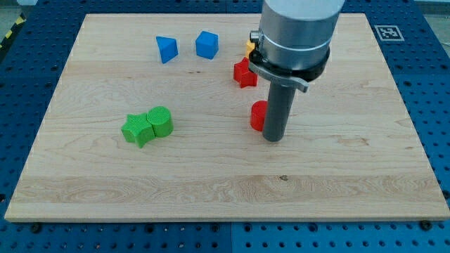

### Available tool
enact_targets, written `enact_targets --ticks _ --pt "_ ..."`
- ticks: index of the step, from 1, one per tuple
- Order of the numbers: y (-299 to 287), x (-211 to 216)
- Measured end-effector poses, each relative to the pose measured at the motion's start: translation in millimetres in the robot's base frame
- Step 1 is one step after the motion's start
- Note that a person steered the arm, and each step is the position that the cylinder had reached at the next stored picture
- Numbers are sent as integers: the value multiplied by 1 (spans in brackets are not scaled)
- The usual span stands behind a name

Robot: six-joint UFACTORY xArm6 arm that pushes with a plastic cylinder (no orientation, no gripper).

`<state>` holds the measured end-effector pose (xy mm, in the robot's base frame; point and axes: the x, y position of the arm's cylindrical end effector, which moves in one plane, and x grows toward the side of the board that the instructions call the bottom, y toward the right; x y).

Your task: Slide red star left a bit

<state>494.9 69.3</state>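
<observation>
Although the arm's grey housing (pixel 295 31) covers part of the view's top, the red star (pixel 244 73) shows almost whole: a small, bright red block with blunt points, lying flat on the wooden board (pixel 211 176) just below the top edge, a little right of the middle. At its one o'clock a sliver of a yellow block (pixel 249 46) peeks out beside the housing, its shape hidden. At the star's five o'clock, near but apart from it, sits a second red block (pixel 258 115), rounded on its visible side and partly behind the rod.

From the housing the dark rod drops straight down, and my tip (pixel 275 139) rests on the board touching, or all but touching, that rounded red block at its four o'clock. The star lies at the tip's eleven o'clock, clear of it. The rod carries no jaws, so it grasps nothing.

At the star's ten o'clock stand two blue blocks, a blue cube (pixel 207 44) and a blue wedge-like block (pixel 166 49). Far off at its eight o'clock, a green star (pixel 137 129) and a green cylinder (pixel 161 121) touch each other.
</observation>
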Motion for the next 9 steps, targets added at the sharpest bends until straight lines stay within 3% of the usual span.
enact_targets --ticks 2,3,4,5,9 --pt "17 -17" --pt "59 -21" --pt "66 -55" --pt "61 -86" --pt "50 -102"
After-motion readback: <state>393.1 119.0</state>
